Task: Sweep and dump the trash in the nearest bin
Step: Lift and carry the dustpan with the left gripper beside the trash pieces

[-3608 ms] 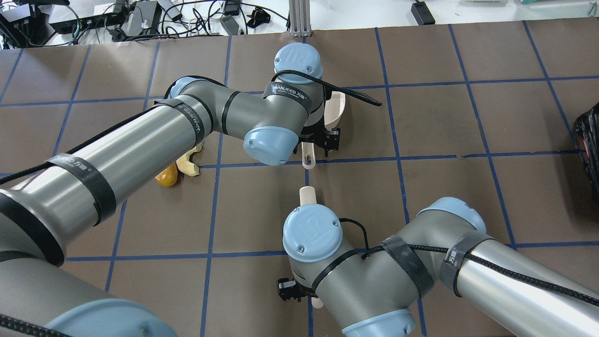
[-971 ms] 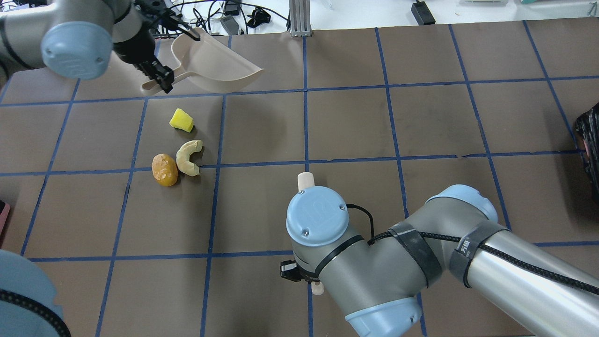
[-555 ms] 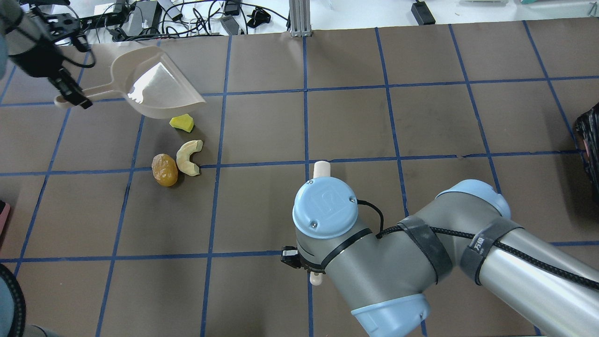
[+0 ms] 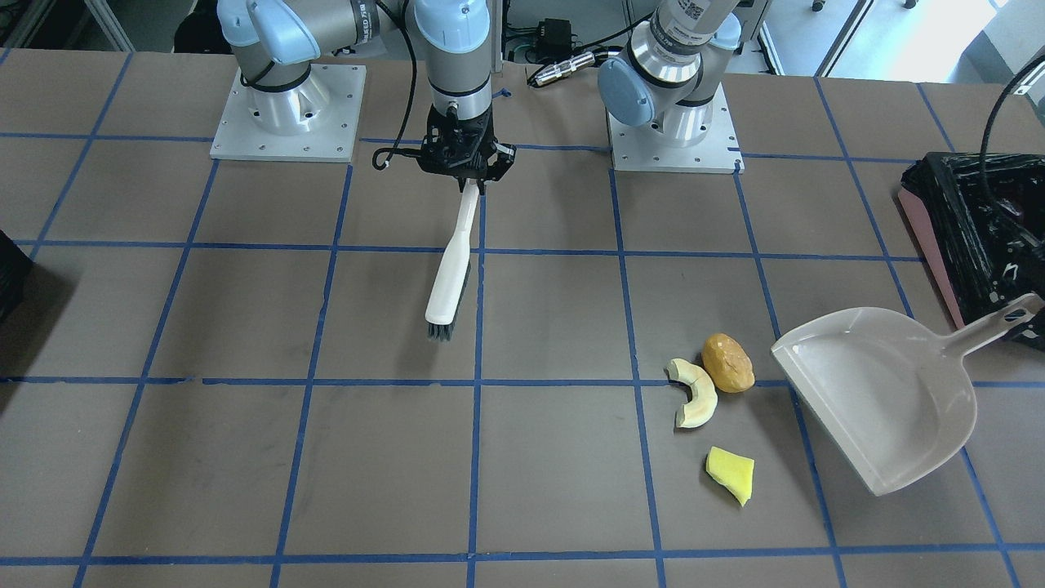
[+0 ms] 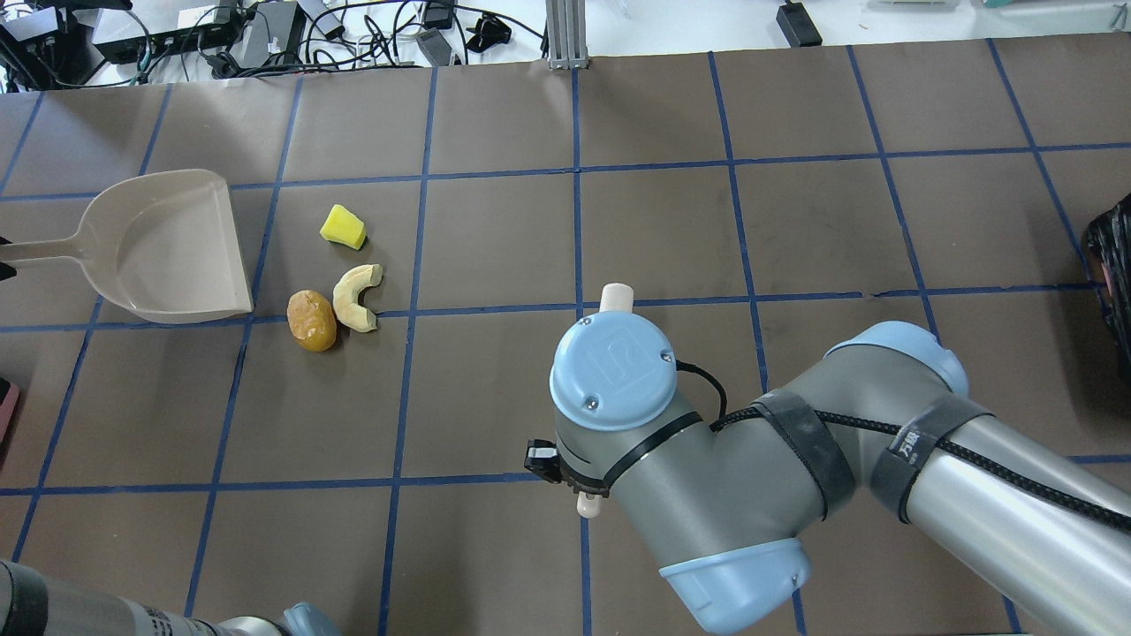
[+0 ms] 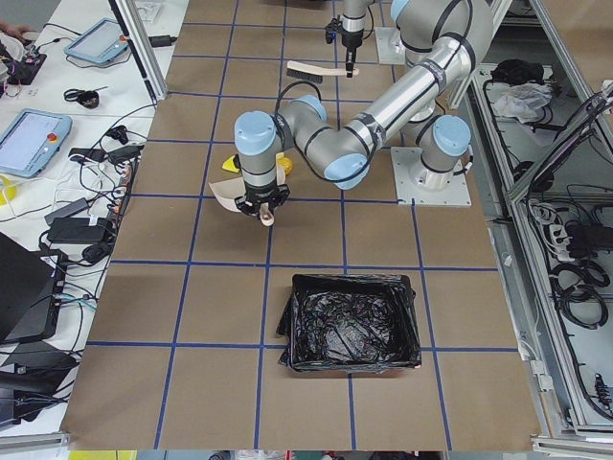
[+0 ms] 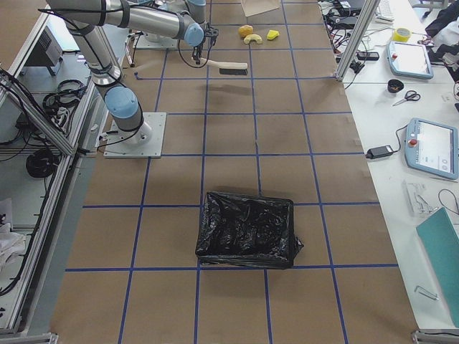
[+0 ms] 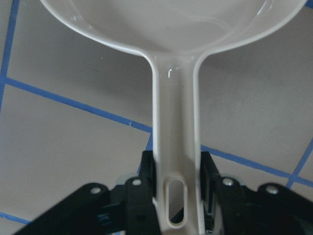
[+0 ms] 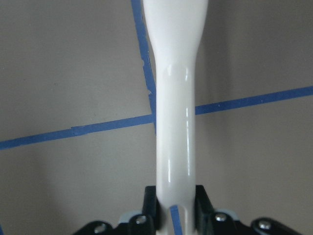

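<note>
food scraps [image 5: 311, 321] 3 | dustpan [image 5: 172, 256] 1 | brush [image 4: 451, 273] 1 | bins [image 4: 927, 245] 2 | arms [image 5: 751, 468] 2

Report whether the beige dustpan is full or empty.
Empty. The beige plastic dustpan shows a bare inside; brown lump, pale rind and yellow wedge lie outside it.

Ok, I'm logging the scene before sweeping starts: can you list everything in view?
table: one, brown with a blue tape grid, under everything.
dustpan: one, beige, robot's left side, mouth toward the scraps.
brush: one, white handle with dark bristles, mid-table.
brown lump: one, brown, just off the dustpan's mouth.
rind slice: one, pale, beside the lump.
yellow wedge: one, yellow, apart from the other two.
pink-sided bin: one, black-lined, table's end on the robot's left.
black bin: one, opposite end.
left gripper: shut on the dustpan's handle.
right gripper: shut on the brush's handle.
</note>
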Controlling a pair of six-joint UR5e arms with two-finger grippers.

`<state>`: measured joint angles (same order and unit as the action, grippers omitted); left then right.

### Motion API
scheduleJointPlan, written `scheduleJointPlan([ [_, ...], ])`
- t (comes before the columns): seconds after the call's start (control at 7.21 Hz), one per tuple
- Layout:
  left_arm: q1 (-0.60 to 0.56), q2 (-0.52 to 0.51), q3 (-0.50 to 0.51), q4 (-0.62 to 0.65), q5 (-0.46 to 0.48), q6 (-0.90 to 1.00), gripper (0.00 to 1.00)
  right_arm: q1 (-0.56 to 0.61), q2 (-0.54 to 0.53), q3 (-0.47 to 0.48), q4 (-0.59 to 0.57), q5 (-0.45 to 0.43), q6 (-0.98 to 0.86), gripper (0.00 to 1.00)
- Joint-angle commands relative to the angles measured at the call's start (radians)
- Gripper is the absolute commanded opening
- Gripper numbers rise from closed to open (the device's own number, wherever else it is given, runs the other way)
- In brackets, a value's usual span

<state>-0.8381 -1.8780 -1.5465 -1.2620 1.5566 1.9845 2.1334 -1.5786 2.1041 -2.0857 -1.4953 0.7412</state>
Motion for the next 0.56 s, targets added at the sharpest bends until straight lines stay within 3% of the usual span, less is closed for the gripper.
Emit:
scheduleJointPlan([
  [0.0,0.022,-0.065,-0.013,0.094,-0.003,0.132,0.00,-0.001,0.014,-0.024,0.021,-0.031,-0.002,0.00],
  [0.42,0.016,-0.108,-0.055,0.121,-0.003,0.282,0.00,-0.001,0.017,-0.033,0.022,-0.031,-0.002,0.00],
])
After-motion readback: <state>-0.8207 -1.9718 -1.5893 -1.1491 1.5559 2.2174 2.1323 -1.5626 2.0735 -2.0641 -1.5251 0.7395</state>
